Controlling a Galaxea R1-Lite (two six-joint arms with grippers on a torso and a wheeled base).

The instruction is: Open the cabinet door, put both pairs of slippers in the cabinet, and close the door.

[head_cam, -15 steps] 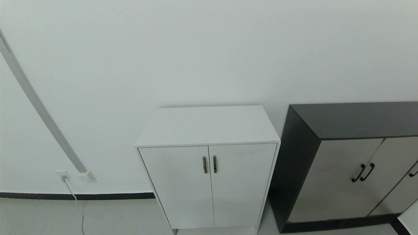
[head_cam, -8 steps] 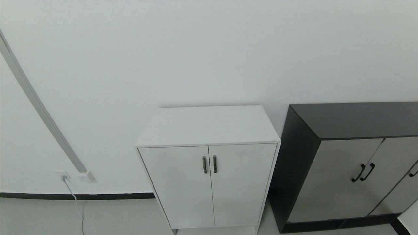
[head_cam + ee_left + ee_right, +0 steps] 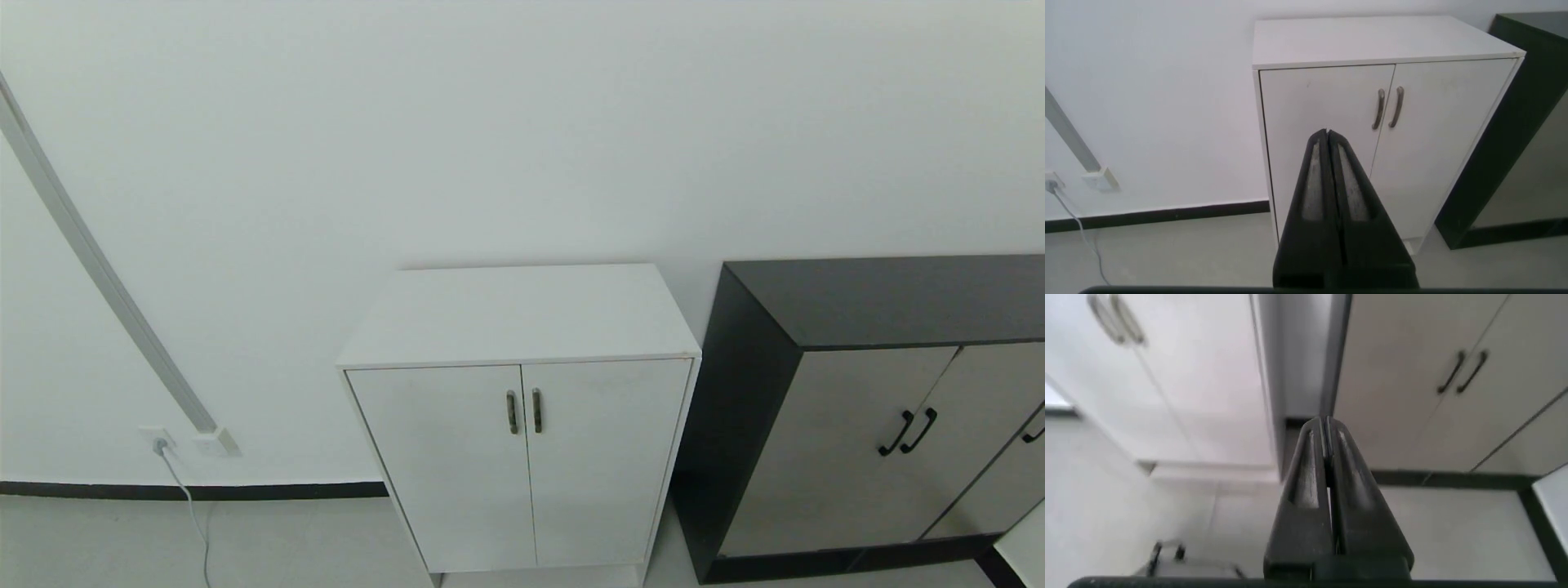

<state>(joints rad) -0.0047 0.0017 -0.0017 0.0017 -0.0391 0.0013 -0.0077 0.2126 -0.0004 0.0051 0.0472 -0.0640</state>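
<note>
wall [image 3: 522,122] white | floor [image 3: 269,543] pale grey | black skirting [image 3: 204,490] | black cabinet [image 3: 857,302] at right | socket [image 3: 155,438] with cable [image 3: 193,523]

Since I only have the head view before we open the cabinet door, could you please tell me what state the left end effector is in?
Observer: The left end effector is shut, its fingers pressed together with nothing between them.
Operator: Thank you. Where is it aimed?
Observer: It is lined up with the left door of the white cabinet, apart from it.
Operator: And the right one, please?
Observer: The right end effector is shut too, and faces the gap between the white cabinet and the black cabinet.
</note>
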